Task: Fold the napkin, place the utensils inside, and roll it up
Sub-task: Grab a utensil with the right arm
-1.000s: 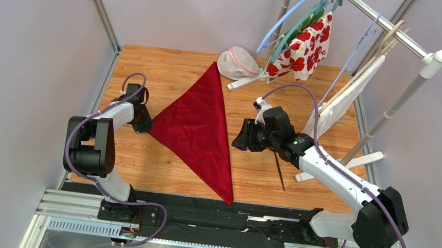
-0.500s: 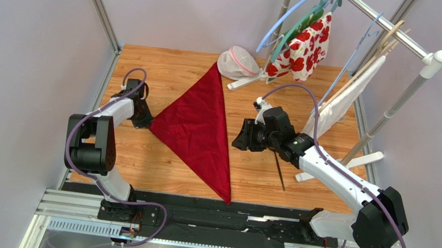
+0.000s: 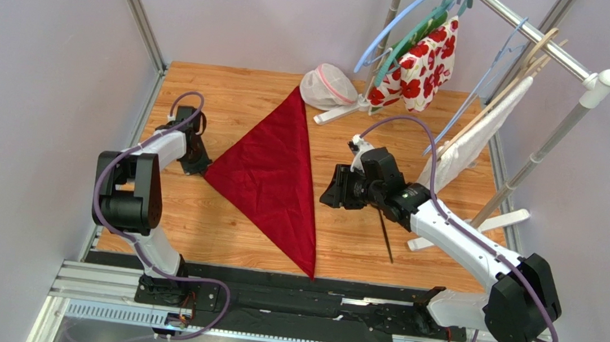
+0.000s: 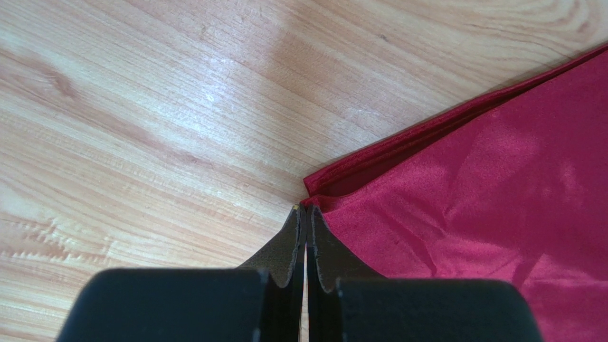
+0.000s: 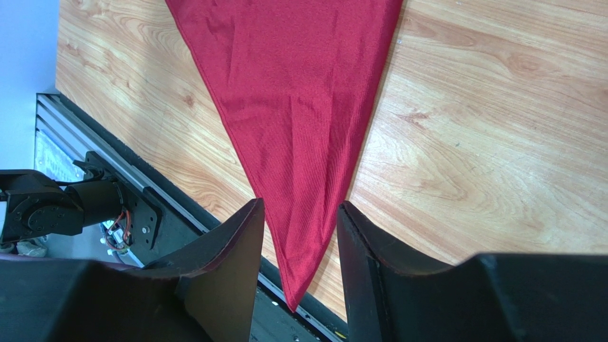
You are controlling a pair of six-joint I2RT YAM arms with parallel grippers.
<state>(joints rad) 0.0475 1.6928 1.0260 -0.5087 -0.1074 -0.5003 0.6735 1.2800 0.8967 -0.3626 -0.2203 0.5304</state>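
Observation:
The dark red napkin (image 3: 270, 172) lies on the wooden table folded into a long triangle, one tip at the back and one at the front edge. My left gripper (image 3: 196, 162) is shut on the napkin's left corner (image 4: 317, 196), low on the table. My right gripper (image 3: 332, 187) is open and empty, hovering just right of the napkin's long edge. In the right wrist view the napkin's front tip (image 5: 300, 235) shows between its fingers. The black spoon (image 3: 384, 235) lies on the table under my right arm, partly hidden by it.
A clothes rack (image 3: 540, 153) stands at the right with hangers, a white cloth with red flowers (image 3: 417, 64) and a white towel (image 3: 473, 142). A white mesh bag (image 3: 328, 86) lies at the back. The rack's white foot (image 3: 499, 224) lies near the spoon.
My left gripper has moved slightly back with the napkin corner, and the napkin's front tip has slid a little left. The right arm has barely moved.

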